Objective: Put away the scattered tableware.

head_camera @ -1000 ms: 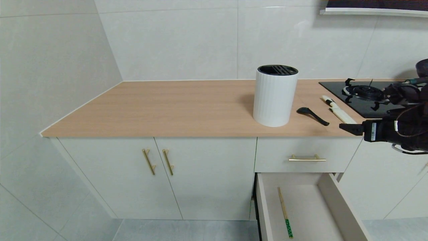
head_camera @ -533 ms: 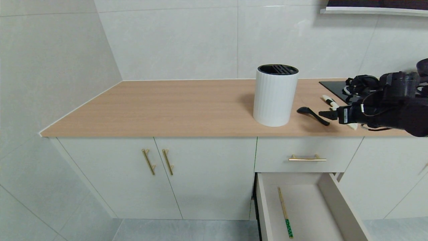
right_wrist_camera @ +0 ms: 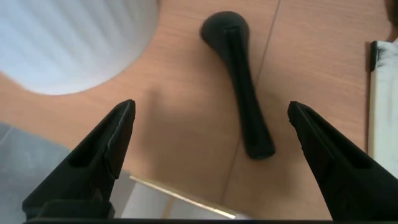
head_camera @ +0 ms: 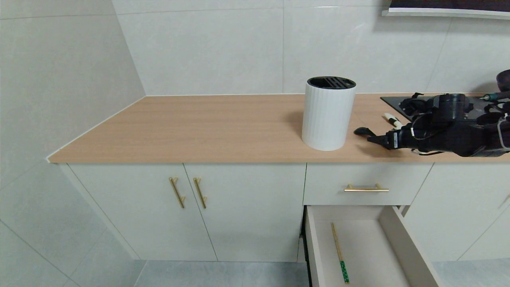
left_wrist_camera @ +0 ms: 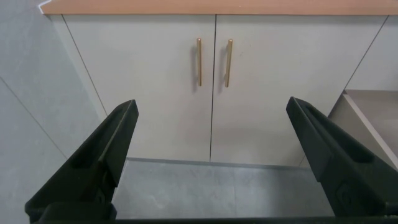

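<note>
Black spoon (right_wrist_camera: 239, 93) is lying at three o'clock from the white knife block (head_camera: 328, 115), the right tool (right_wrist_camera: 211, 112) hovering released above it.

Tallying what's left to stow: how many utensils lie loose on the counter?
2: a black spoon beside the white holder; a knife farther right, partly hidden behind the right tool.

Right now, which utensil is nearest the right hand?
The black spoon, on the counter under the open right hand; the knife lies farther off, the chopsticks in the drawer.
</note>
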Controlling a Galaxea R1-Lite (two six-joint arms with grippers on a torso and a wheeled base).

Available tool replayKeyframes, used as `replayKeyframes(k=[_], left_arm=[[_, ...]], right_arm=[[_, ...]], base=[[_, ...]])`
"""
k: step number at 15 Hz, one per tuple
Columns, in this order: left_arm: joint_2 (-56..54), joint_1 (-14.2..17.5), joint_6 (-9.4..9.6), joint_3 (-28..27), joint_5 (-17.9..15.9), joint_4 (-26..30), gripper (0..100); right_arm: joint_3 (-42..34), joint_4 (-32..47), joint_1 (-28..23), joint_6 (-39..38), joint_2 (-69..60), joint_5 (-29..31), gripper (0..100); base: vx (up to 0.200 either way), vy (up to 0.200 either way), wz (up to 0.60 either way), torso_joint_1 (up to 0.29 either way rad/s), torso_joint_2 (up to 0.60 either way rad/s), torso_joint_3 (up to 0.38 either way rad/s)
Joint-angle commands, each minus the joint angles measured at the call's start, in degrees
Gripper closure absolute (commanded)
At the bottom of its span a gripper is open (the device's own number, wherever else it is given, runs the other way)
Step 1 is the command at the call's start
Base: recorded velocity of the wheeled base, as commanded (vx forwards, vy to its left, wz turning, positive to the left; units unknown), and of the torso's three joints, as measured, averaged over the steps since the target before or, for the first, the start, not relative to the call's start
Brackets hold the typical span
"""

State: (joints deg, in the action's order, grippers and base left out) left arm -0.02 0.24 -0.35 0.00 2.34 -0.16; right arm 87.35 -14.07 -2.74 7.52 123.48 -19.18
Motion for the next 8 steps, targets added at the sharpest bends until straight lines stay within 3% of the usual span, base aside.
replayKeyframes(k=[1,8], left_arm=[[0.02,0.02,-0.09,0.0,0.03,-0.02,0],[0.02,0.02,0.0,0.0,0.03,-0.02,0]], right_arm=[[2.83,0.01,-0.33,-0.05,3.96,0.1,0],[7.14,-0.17,-1.83,-0.05,8.36,0.98,0]], base=[[0.0,0.0,0.0,0.0,0.0,0.0],[0.0,0.0,0.0,0.0,0.0,0.0]])
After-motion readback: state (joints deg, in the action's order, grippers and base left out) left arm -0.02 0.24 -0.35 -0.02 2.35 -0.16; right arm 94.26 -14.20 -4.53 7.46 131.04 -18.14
